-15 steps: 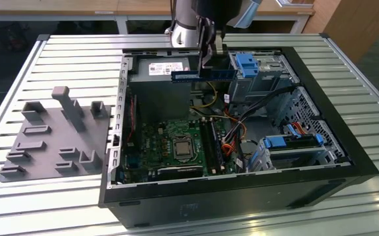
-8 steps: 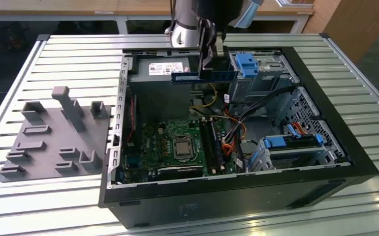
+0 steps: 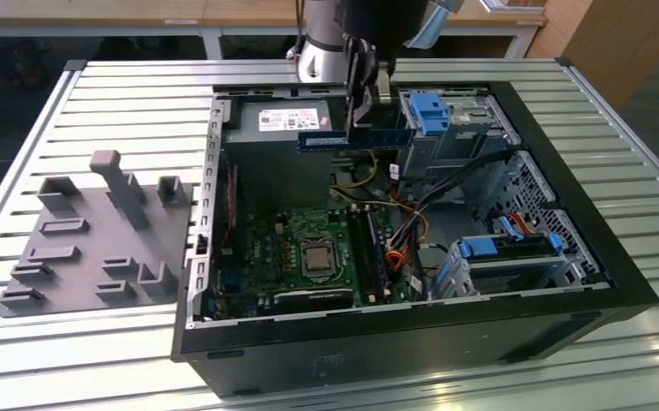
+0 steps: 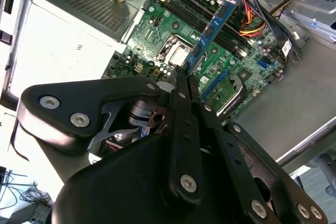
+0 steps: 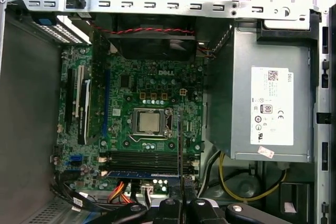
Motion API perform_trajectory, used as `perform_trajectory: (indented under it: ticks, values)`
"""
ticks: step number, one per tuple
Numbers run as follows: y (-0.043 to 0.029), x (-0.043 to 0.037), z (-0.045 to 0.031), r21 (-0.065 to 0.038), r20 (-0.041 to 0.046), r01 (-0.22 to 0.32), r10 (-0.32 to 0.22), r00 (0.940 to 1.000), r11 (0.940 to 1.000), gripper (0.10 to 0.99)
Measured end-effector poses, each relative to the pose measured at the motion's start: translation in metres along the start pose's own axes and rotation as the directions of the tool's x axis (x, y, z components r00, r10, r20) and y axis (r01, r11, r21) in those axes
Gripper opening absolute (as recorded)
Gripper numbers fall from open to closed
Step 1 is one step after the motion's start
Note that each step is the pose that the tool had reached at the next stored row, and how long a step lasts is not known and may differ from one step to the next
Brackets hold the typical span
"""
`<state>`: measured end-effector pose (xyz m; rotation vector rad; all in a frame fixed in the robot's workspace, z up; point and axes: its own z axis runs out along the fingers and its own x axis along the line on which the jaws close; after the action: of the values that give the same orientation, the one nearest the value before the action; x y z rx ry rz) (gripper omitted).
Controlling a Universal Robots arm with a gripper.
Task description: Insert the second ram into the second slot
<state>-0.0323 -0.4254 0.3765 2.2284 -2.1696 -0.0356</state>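
The gripper (image 3: 364, 124) has its jaws clamped on the ram (image 3: 320, 140), which hangs level over the open case (image 3: 421, 342), well above the slots (image 3: 370, 248). Another stick (image 5: 142, 173) looks already seated; this one is not yet inserted.

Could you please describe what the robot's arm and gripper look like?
The gripper is matte black: two slim flat fingers on hinged link bars studded with silver pins. The arm above it is a silver-grey tube with a black wrist section and a light blue cap.
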Motion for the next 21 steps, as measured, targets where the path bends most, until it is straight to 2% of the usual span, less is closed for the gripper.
perform_trajectory:
  ticks: [13,21]
  values:
    - [0.0005,0.0177,0.0002,0.0,-0.0025,0.0,0.0,1.0,1.0,0.133]
    - [0.0005,0.0186,0.0001,0.0,-0.0027,-0.002,0.002,1.0,1.0,0.133]
